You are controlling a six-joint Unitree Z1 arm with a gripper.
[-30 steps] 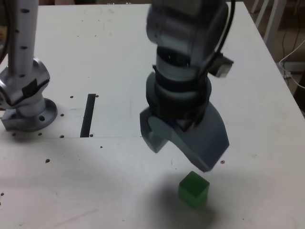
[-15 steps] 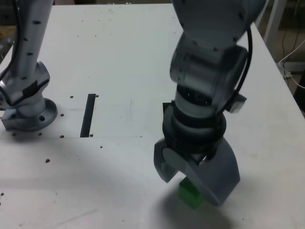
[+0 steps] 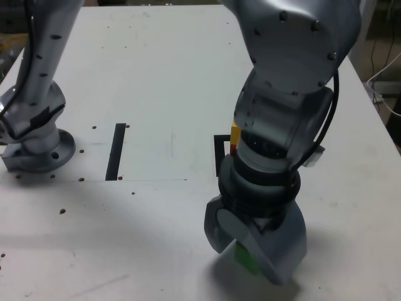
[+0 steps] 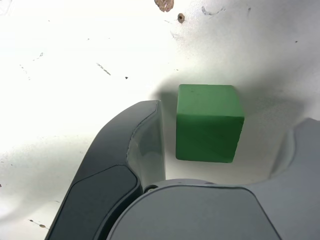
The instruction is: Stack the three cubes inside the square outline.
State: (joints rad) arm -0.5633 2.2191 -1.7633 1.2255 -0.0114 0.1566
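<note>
Open fingers (image 4: 222,150) astride the green cube (image 4: 206,125), ungripped.
Closing off-centre, I could shove or twist it aside.

The small cube-shaped block (image 4: 207,125) is plain matte green. A small yellow block (image 3: 235,133) sits above red, inside black tape framing (image 3: 219,155). The flat surface (image 3: 150,75) is white, speckled brown.

Matte white counter (image 3: 156,69): surface bears scattered small brown spots and fine dark scuffs. Straight black strip (image 3: 116,152): lies flat, toward the exterior view's left. Thin white cable (image 3: 383,78): loops beyond the counter's edge at the exterior view's right.
</note>
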